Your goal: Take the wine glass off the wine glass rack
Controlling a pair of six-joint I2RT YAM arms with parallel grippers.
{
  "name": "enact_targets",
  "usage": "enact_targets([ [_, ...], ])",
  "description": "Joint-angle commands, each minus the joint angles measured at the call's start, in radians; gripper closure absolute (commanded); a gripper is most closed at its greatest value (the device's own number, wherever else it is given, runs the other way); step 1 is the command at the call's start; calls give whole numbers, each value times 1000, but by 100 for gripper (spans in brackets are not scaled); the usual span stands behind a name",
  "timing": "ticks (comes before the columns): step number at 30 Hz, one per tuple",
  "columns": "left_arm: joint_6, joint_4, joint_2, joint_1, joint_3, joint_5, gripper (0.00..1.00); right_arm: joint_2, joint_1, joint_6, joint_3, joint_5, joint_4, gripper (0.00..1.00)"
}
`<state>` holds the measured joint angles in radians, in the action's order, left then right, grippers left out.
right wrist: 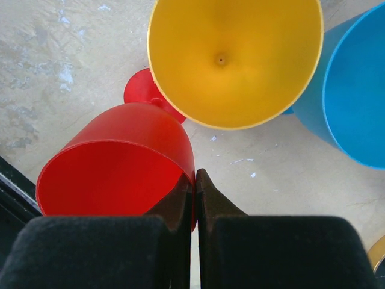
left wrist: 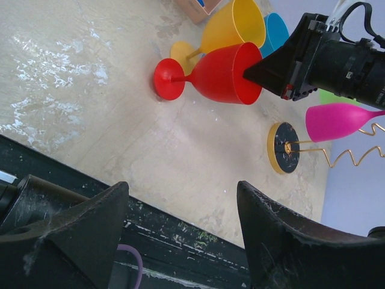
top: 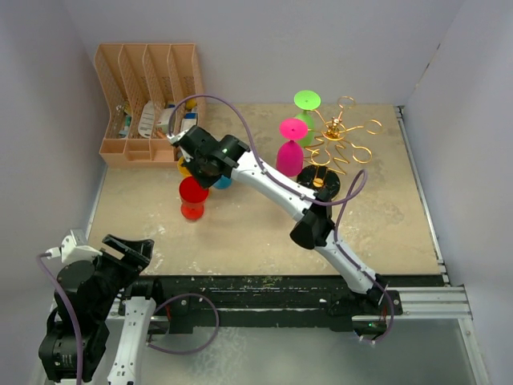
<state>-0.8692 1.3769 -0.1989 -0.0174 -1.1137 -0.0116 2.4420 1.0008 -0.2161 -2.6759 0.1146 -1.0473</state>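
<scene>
Two more glasses, a pink glass and a green glass, hang bowl-down on the wine glass rack at far right in the top view, while the red wine glass stands well left of it under the right gripper. From the left wrist, the left gripper spreads its fingers wide and empty. The right wrist shows its fingers pinched tight on the red bowl's thin rim, beside a yellow glass; the glass looks like light, stiff, slick plastic, best taken by rim or stem.

Black fingers tight on the red glass rim, yellow glass and blue glass beyond.
</scene>
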Motion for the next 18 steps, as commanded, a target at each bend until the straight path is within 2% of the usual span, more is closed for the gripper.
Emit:
enact_targets([
  [1, 32, -40, -10, 2, 18, 8, 25, 5, -1, -9, -11, 6, 18, 100],
  [7, 29, -51, -9, 2, 39, 14, 25, 17, -1, -3, -6, 5, 20, 100],
  [8, 29, -52, -10, 2, 40, 13, 25, 16, -1, -2, -4, 0, 22, 97],
  [14, 30, -57, -12, 2, 46, 13, 25, -18, -1, -1, 3, -16, 48, 63],
  [18, 29, -64, -13, 1, 50, 16, 25, -79, -1, -9, 33, -16, 74, 61],
])
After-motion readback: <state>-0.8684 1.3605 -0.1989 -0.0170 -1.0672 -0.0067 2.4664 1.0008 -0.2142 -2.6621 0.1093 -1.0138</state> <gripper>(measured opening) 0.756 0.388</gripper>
